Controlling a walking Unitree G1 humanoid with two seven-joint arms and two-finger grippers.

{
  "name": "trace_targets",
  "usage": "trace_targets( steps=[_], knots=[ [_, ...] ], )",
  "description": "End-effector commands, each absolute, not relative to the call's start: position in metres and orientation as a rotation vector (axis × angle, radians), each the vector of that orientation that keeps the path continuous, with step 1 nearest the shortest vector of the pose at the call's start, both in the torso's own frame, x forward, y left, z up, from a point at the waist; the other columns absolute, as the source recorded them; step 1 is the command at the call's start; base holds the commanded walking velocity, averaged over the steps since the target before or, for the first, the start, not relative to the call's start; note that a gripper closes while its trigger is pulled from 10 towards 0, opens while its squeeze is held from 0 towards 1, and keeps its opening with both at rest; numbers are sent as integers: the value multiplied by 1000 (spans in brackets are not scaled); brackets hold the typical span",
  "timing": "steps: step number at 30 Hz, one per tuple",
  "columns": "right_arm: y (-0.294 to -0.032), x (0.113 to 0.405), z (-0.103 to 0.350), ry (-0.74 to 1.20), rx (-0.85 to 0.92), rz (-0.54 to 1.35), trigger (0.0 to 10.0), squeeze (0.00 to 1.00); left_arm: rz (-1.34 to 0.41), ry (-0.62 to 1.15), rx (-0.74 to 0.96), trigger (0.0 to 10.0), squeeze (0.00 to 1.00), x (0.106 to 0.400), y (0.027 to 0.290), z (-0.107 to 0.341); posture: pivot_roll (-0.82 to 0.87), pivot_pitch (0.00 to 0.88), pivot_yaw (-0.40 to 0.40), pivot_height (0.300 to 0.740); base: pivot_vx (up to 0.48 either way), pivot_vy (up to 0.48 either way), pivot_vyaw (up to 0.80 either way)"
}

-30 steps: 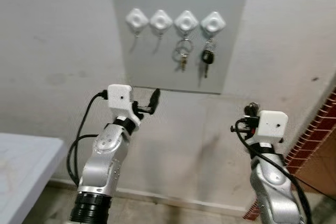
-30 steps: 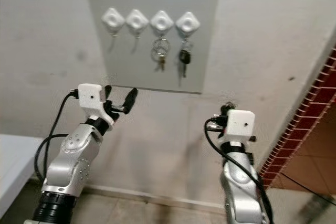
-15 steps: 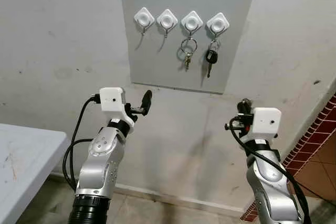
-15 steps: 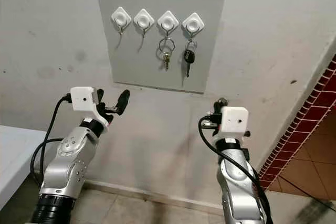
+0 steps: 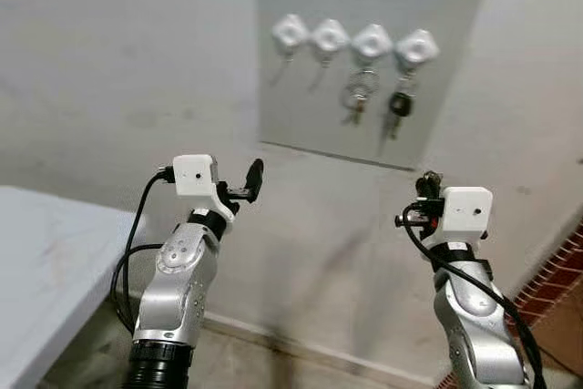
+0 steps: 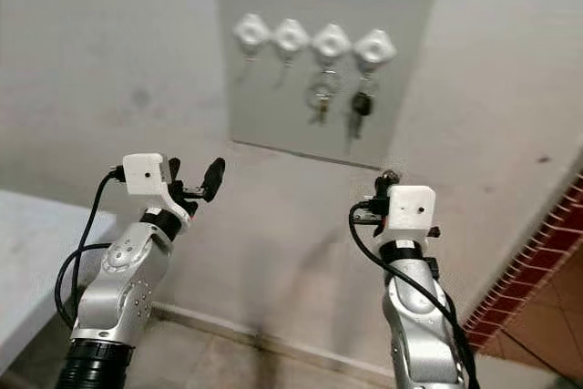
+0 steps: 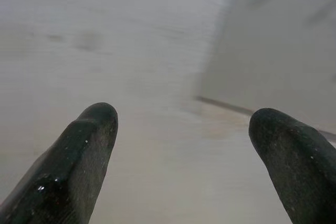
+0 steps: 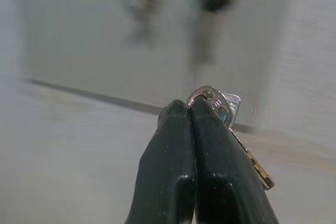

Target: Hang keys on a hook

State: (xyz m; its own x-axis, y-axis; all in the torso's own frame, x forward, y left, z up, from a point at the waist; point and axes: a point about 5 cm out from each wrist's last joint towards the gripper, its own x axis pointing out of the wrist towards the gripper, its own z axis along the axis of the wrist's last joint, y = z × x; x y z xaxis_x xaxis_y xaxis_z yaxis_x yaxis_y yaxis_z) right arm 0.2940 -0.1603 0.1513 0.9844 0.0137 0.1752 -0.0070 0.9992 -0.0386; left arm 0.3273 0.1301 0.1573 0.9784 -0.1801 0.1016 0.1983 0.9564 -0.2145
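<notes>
The right claw (image 8: pixel 190 109) is pressed together on a key set (image 8: pixel 231 124): a silver ring and a brass key stick out past the black fingertips, pinched only at the ring's edge. With so little metal held, the set could swivel or slip out during a reach, and then the ring would meet the hook at a bad angle.

From that claw the grey wall panel (image 5: pixel 455 6) lies at about 11 o'clock, well apart and higher. It carries four white hooks. The two left hooks (image 5: pixel 290 33) (image 5: pixel 328 38) are bare. The third holds a ring of keys (image 5: pixel 357 97) and the fourth a black-headed key (image 5: pixel 398 105), though blur makes both hard to read. Drifting right would snag those hanging sets.

The left claw (image 5: pixel 246 187) hovers spread apart, holding nothing, above a white desk (image 5: pixel 41 252) at its 8 o'clock.
</notes>
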Motion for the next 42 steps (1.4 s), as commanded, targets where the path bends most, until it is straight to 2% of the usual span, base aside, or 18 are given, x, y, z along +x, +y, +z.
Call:
trace_targets(
  steps=[1, 10, 28, 42],
  knots=[
    [-167, 292, 155, -186, -46, -10, 10000, 0, -207, -88, -232, 10000, 0, 328, 127, 161, -14, 39, 5, 740, 0, 450, 0],
    [-165, 291, 154, -181, -43, -5, 10000, 0, -197, -91, -230, 10000, 0, 327, 127, 162, -8, 33, 2, 740, 0, 432, 0],
    [-161, 291, 153, -177, -39, 19, 10000, 0, -199, -76, -216, 10000, 0, 326, 125, 161, -3, 21, -7, 740, 0, 0, 0],
    [-163, 290, 153, -173, -45, 14, 10000, 0, -231, -87, -203, 10000, 0, 326, 122, 163, -7, 42, -5, 740, 324, 0, 0]
  ],
)
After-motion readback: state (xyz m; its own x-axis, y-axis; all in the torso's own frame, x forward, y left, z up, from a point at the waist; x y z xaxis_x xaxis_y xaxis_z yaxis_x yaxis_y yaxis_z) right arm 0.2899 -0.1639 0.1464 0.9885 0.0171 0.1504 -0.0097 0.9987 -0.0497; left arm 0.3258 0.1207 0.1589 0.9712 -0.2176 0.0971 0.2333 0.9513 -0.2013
